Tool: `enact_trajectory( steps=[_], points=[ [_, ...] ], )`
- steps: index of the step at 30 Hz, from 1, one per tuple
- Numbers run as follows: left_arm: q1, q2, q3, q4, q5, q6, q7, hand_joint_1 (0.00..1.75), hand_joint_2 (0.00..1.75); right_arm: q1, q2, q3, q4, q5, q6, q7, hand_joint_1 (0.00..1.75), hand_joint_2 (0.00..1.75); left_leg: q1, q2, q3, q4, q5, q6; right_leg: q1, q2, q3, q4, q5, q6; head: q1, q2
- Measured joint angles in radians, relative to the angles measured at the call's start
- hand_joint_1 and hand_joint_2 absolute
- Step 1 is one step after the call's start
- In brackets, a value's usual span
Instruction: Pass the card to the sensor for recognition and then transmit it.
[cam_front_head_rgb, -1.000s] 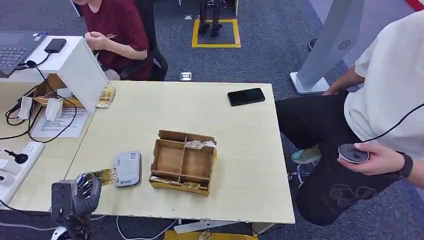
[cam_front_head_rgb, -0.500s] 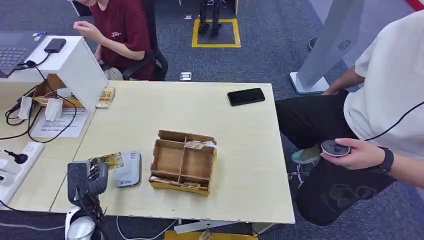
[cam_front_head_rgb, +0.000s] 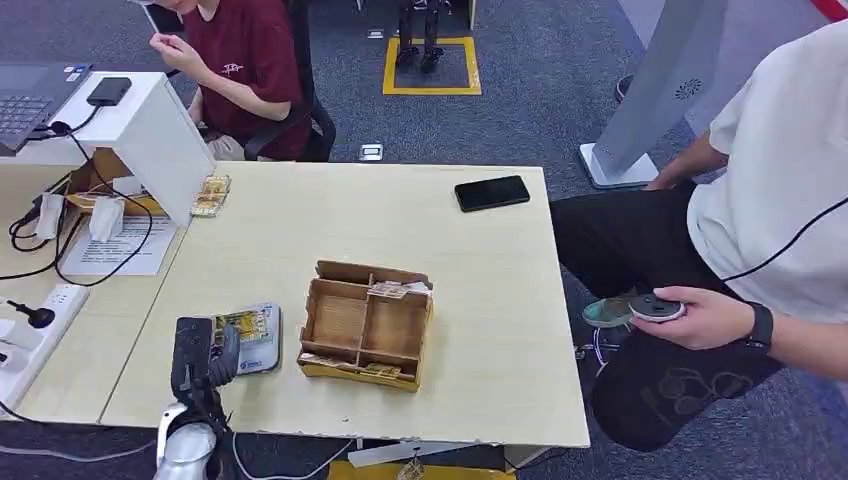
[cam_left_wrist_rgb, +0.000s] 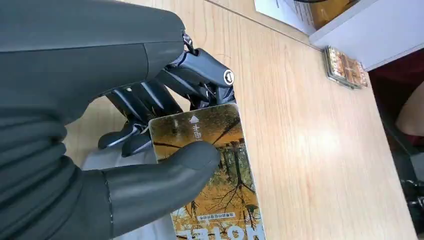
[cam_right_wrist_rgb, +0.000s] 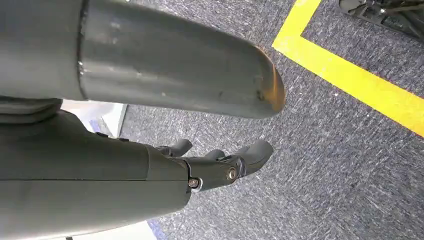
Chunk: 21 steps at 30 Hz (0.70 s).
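My left hand pinches a yellow picture card between thumb and fingers and holds it flat over the grey card sensor near the table's front left. In the left wrist view the thumb lies across the card, with the darker fingers behind it. The sensor is mostly hidden under the card and the hand. My right hand hangs over blue-grey carpet with its fingers apart and nothing in it.
A wooden divided box with cards stands just right of the sensor. A black phone lies at the table's far right. A stack of cards sits by a white stand. One person sits right with a controller, another behind the table.
My left hand has moved right and forward with the card, from beside the sensor's left edge to over the sensor. The person on the right shifted the controller.
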Motion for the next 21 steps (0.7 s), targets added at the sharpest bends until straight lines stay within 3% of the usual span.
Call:
enact_trajectory(
  steps=[5, 10, 21],
  points=[
    [-0.003, 0.000, -0.002, 0.021, -0.044, 0.001, 0.013, 1.75, 1.75, 0.000, 0.000, -0.001, 0.000, 0.005, 0.004, 0.001, 0.00, 0.00, 0.000, 0.000, 0.000, 0.000, 0.000, 0.000, 0.000, 0.000, 0.000, 0.000, 0.000, 0.000, 0.000, 0.000],
    [-0.012, 0.000, -0.006, 0.055, -0.166, 0.057, 0.027, 1.75, 1.75, 0.000, 0.001, -0.004, 0.000, 0.012, 0.005, -0.003, 0.00, 0.00, 0.000, 0.000, 0.000, 0.000, 0.000, 0.000, 0.000, 0.000, 0.000, 0.000, 0.000, 0.000, 0.000, 0.000],
    [-0.031, 0.000, -0.005, 0.108, -0.261, 0.090, 0.033, 1.75, 1.75, -0.003, 0.004, -0.020, 0.000, 0.026, 0.006, -0.004, 0.00, 0.00, 0.000, 0.000, 0.000, 0.000, 0.000, 0.000, 0.000, 0.000, 0.001, 0.000, 0.000, 0.000, 0.000, 0.000]
  ],
)
